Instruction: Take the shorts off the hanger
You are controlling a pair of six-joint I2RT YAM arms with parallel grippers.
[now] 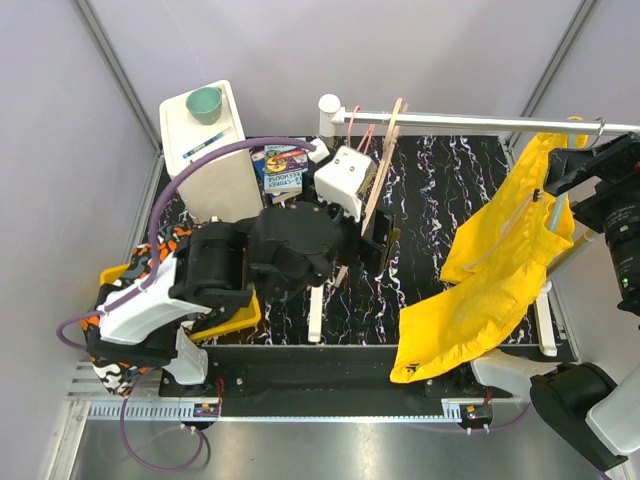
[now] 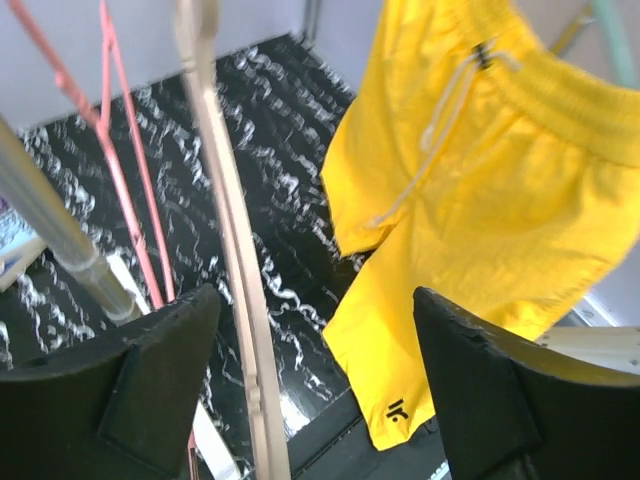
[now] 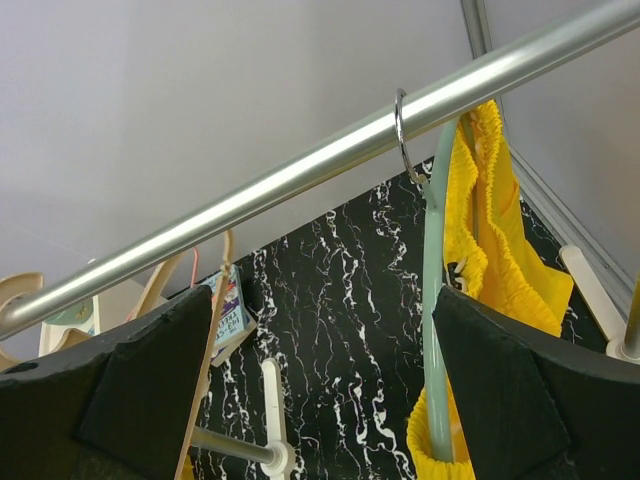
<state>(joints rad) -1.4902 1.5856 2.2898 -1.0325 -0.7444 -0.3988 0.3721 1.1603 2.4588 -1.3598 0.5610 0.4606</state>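
The yellow shorts hang from a pale green hanger hooked on the metal rail at the right; one leg trails down to the table's front edge. My right gripper is open by the hanger's top, and the hanger's arm stands just inside its right finger without being gripped. In the top view the right gripper is beside the waistband. My left gripper is open and empty at mid-table, facing the shorts, with a bare wooden hanger between its fingers.
A wooden hanger and a pink hanger hang at the rail's left end. A white box with a green cup and a book stand at the back left. Patterned cloth lies at the left.
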